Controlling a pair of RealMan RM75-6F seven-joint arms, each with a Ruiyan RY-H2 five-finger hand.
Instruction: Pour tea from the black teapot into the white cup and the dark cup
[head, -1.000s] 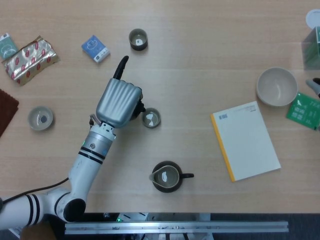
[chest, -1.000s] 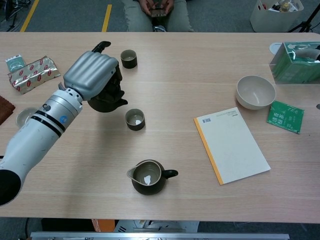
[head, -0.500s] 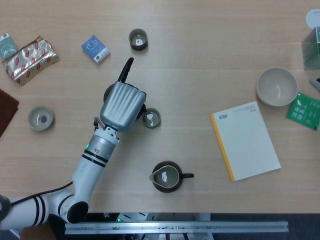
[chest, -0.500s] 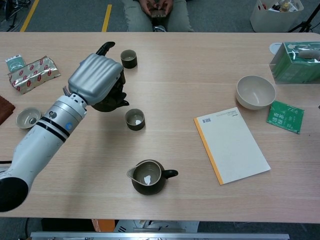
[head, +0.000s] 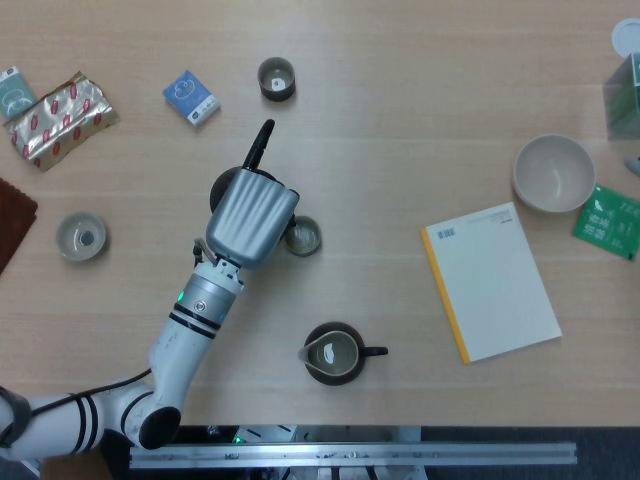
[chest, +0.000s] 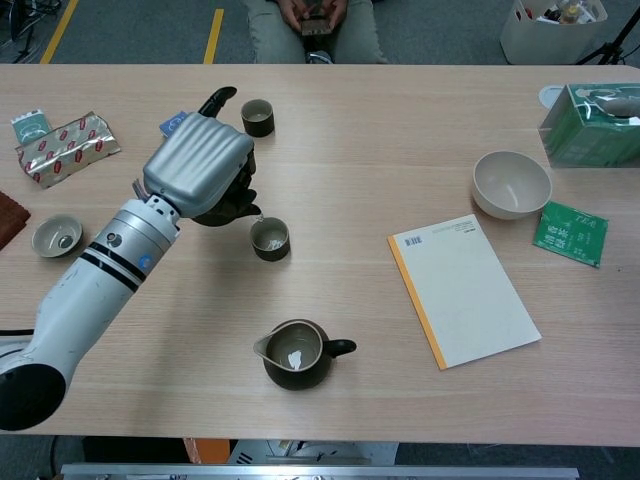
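Left hand (chest: 198, 172) grips the black teapot (chest: 222, 205), held above the tabletop (head: 400, 120) just left of the dark cup (chest: 269, 238), spout side touching or nearly at its rim; cannot tell which. In head view the hand covers the teapot almost fully and overlaps the cup's left edge; chest view shows the dark pot body under the fingers. Second dark cup (head: 276, 78) sits far, near the top, clear wood around it. White cup (head: 80, 236) well apart at left near the edge. Pitcher (head: 335, 354) close to the near edge, open room to its sides. Notebook (head: 491, 280) and bowl (head: 553, 172) at right, wide bare strip between them and the hand. Blue packet (head: 191, 97) mostly hidden behind the hand in chest view. Right hand just visible at the right edge in head view.
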